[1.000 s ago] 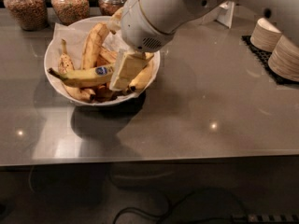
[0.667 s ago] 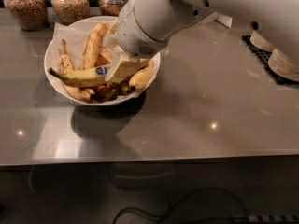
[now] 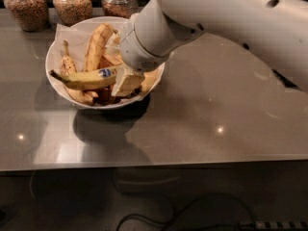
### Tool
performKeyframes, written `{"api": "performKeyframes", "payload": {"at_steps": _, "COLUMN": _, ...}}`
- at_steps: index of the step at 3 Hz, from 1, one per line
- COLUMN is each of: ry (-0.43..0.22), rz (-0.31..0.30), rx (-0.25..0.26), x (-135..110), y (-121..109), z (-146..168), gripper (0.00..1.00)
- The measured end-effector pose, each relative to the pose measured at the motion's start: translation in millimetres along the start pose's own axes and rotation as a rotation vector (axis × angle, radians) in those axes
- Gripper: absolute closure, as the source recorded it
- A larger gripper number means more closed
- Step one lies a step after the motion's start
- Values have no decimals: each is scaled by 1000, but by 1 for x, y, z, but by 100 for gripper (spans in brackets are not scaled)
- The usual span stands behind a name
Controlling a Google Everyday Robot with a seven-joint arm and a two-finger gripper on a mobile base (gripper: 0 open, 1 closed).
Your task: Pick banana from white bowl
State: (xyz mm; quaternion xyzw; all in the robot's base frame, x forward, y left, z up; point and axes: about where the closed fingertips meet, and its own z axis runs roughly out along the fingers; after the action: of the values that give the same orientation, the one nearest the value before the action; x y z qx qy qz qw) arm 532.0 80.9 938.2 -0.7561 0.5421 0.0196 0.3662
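Observation:
The banana (image 3: 84, 79) is long and yellow with a dark stem tip at the left and a blue-and-white sticker near its middle. It lies across the front of the white bowl (image 3: 50, 57), which is lined with crumpled white paper. My gripper (image 3: 126, 82) reaches down into the bowl at the banana's right end, touching or very close to it. The big white arm hides the bowl's right part and the banana's right end.
Shorter brown-spotted bananas (image 3: 96, 44) lie in the bowl behind the long one. Three glass jars (image 3: 72, 3) of brown contents stand at the table's back edge. The grey table (image 3: 216, 105) runs right and forward, and its front edge lies near the lower third of the view.
The arm has swung lower across the right side and now hides the stacked bowls there. The gripper stays at the banana's right end. The banana has barely moved.

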Motion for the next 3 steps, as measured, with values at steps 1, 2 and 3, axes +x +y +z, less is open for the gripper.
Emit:
{"api": "performKeyframes", "payload": {"at_steps": 1, "ry": 18, "rz": -14, "rx": 2, "x": 9, "y": -1, "z": 13, "gripper": 38}}
{"api": "performKeyframes", "payload": {"at_steps": 2, "ry": 38, "rz": -25, "rx": 4, "x": 17, "y": -3, "z": 21, "gripper": 53}}
{"api": "performKeyframes", "payload": {"at_steps": 3, "ry": 56, "rz": -33, "rx": 13, "x": 21, "y": -4, "z": 26, "gripper": 74}}
